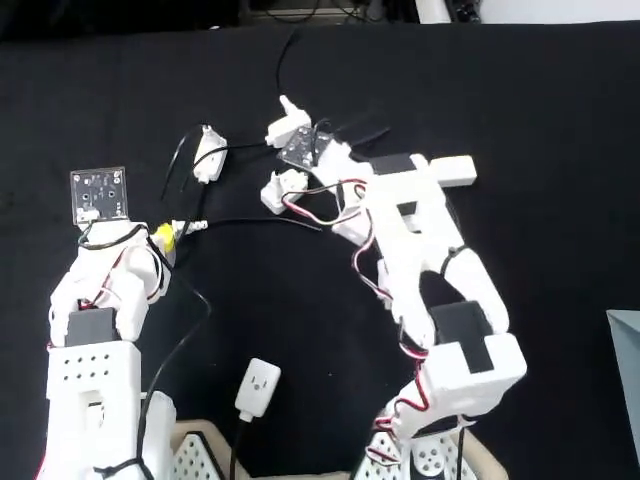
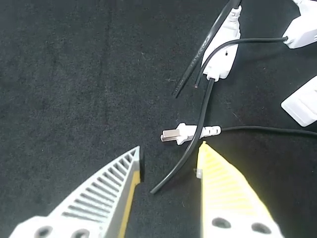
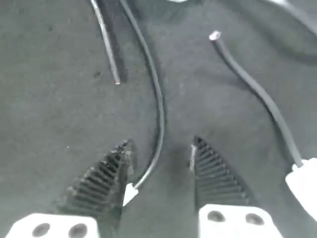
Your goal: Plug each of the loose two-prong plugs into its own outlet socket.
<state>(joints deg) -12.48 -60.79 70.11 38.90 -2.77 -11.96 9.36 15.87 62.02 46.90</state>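
The fingers [image 2: 111, 196] of the left gripper [image 2: 169, 148] stand spread apart with nothing between them. We see a small white two-prong plug [image 2: 185, 134] lying on the black worktop [image 2: 74, 74] just beyond their tips, its prongs bare and a black lead [image 2: 190, 156] crossing over it. The right gripper [image 3: 161, 163] is spread as well. A thin cable [image 3: 157, 99] runs between its fingers, and we cannot see either one pressing on it. From above, we find a white outlet socket [image 1: 257, 388] near the worktop edge where the arms stand, between the two arms and well apart from that plug. A second white plug [image 1: 208, 155] lies farther back, toward the worktop's middle.
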